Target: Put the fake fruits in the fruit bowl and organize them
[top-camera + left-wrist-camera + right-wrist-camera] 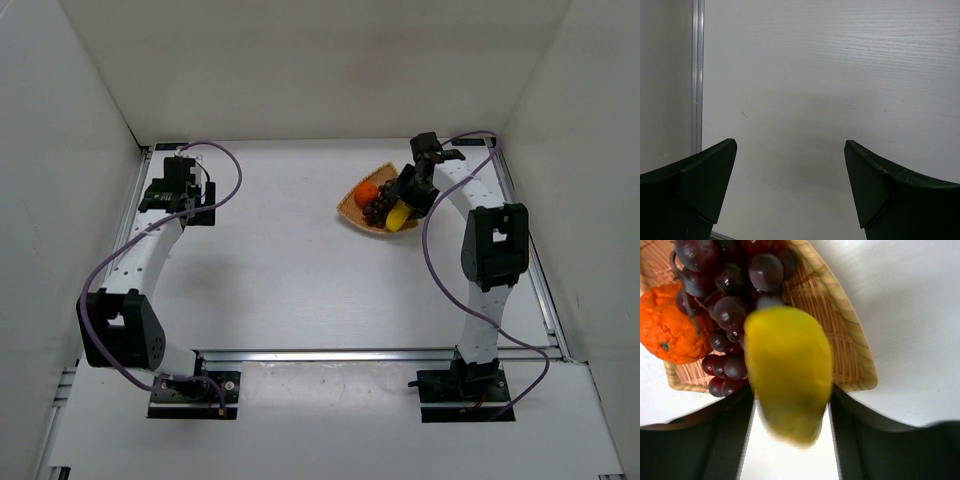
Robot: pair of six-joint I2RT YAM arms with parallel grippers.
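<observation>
My right tool (790,405) has the yellow lemon-like fruit (788,370) between its two fingers, each finger close against a flank. The fruit is smeared in the wrist view, so I cannot tell whether the tool is clamped on it or has just slackened. The fruit's far end lies over the near rim of the fruit bowl (845,340) and butts against the grapes (727,310). Its near end hangs on my side of the rim, above the bare tabletop (840,75). I cannot say whether it rests on the wicker or hangs clear. Ahead and to the left of the tool, the grapes and the orange (670,330) sit inside the bowl, touching each other, and the orange is pressed toward the left rim. I judge all three to be light, hollow plastic. The lemon's skin looks smooth and rigid, so it may squirt out of a pinch near either tapered end, and I would hold it across its thickest middle, as the fingers flank it now. It may also roll off the shallow rim if it is let go this far back, so I would carry it further forward over the weave first. The grapes look knobbly and would likely be easy to snag. My left tool (790,145) hangs with its fingers wide apart and nothing between them, only plain tabletop beneath it.
</observation>
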